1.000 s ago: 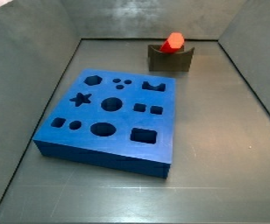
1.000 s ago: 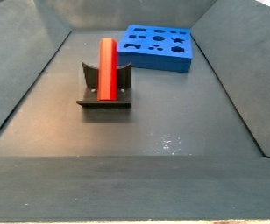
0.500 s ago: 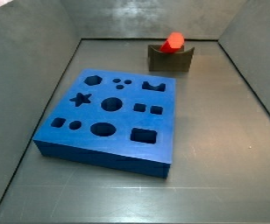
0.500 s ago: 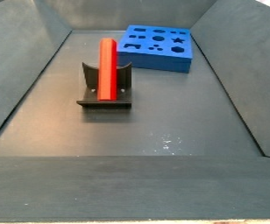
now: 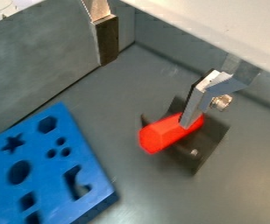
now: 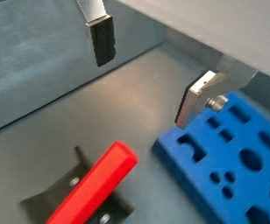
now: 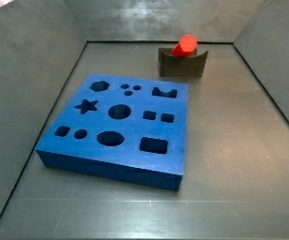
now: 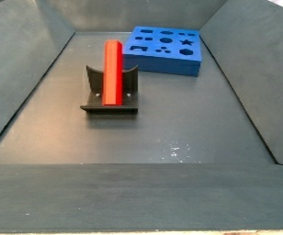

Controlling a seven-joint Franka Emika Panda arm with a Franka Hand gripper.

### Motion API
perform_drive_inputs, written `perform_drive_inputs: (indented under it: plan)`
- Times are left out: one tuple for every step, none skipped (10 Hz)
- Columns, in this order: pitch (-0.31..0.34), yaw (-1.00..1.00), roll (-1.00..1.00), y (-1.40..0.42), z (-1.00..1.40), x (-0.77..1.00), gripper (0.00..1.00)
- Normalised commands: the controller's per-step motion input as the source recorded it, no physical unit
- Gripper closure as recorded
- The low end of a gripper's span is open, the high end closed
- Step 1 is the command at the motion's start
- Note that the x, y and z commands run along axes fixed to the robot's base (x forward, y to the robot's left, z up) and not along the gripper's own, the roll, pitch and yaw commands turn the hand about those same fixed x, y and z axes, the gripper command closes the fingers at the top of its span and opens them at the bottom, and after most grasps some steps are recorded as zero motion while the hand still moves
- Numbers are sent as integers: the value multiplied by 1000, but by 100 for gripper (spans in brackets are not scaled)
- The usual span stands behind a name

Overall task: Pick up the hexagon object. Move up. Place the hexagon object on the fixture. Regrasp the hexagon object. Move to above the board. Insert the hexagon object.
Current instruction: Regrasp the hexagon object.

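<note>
The hexagon object (image 5: 169, 132) is seen resting in the fixture (image 8: 109, 95) notch, below and off to one side of the spread, empty jaws of the gripper (image 6: 149, 72), untouched by either finger, with the board (image 7: 115, 120) lying apart on the floor in both side views.

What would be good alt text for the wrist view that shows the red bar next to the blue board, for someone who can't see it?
A red hexagon object lies in the notch of the dark fixture, beside the blue board with shaped holes. The hand hangs open above them, its two fingers wide apart and holding nothing.
</note>
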Motion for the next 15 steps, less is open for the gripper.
perform_drive_inputs:
  plan:
    - [16,32,1000,-18,10,0,0]
    - [17,34,1000,-20,11,4,0]
    - [20,35,1000,-16,10,3,0]
    - [31,38,1000,-22,8,11,0]
    - [36,40,1000,-22,4,18,0]
    - [48,43,1000,-25,2,32,0]
    - [55,46,1000,-25,0,42,0]
    - [80,55,1000,-30,1,61,0]
    - [90,59,1000,-36,-1,73,0]
    - [120,74,1000,-37,-4,88,0]
    - [145,88,1000,-42,-1,95,0]
    - [178,120,1000,-46,-2,97,0]
    - [196,144,1000,-46,-5,97,0]
    - [193,177,819,-49,-5,102,0]
    - [174,196,629,-50,-7,105,0]
